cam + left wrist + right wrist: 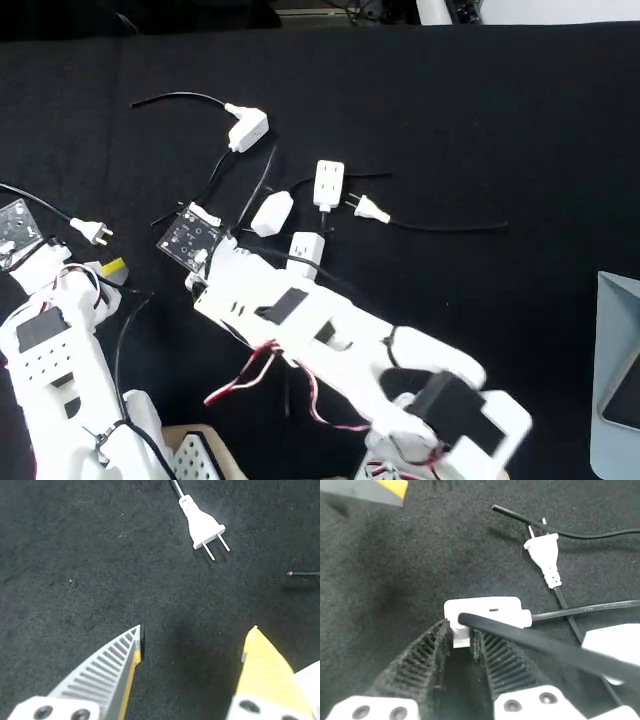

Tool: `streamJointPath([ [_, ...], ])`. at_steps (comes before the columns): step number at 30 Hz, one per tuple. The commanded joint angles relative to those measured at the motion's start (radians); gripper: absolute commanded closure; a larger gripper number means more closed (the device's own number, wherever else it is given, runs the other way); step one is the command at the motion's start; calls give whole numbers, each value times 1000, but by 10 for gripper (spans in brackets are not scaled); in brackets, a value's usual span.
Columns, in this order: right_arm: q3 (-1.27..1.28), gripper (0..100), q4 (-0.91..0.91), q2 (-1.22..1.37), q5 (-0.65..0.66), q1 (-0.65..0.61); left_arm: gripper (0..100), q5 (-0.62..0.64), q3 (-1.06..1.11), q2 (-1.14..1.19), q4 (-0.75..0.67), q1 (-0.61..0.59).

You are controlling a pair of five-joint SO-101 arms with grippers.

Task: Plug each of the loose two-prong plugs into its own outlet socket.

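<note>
L gripper is released. Its grey ribbed finger & yellow finger are spread wide over the black cloth, w/ nothing btwn them. A white two-prong plug lies flat on the cloth just past the tips, apart from both. Its prongs are bare and its cord runs off the far way.

R gripper is clenched on a white corded block. The black ribbed fingers pinch a narrow end piece of it, and the block's body sits on the cloth just past the tips. Its cord leaves sideways. A thick black cable crosses over the block's edge, close to the cam. A second two-prong plug lies near the block, not touching it, w/ a thin cord passing by its prongs.

From the high view, the R arm stretches diagonally from the near-right corner toward mid-table. Beyond it sits a white outlet tap. A third plug lies just beside the tap, prongs toward it but not inserted. An angled plug lies further back, to the left. Two small white blocks lie btwn the tap & the arm. A grey tray sits at the right edge.
</note>
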Motion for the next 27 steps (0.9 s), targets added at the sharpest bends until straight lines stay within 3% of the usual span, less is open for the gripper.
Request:
streamJointPath([
  [1, -39, 986, -11, 19, 3, -5, 680, 9, -8, -17, -15, -12],
  [15, -177, 986, 192, 139, 6, -5, 680, 9, -8, -17, -15, -12],
  [23, -171, 986, 193, -67, 14, -2, 680, 9, -8, -17, -15, -12],
  [27, -130, 986, 193, -176, 112, 0, 680, 9, -2, -18, -17, -12],
])
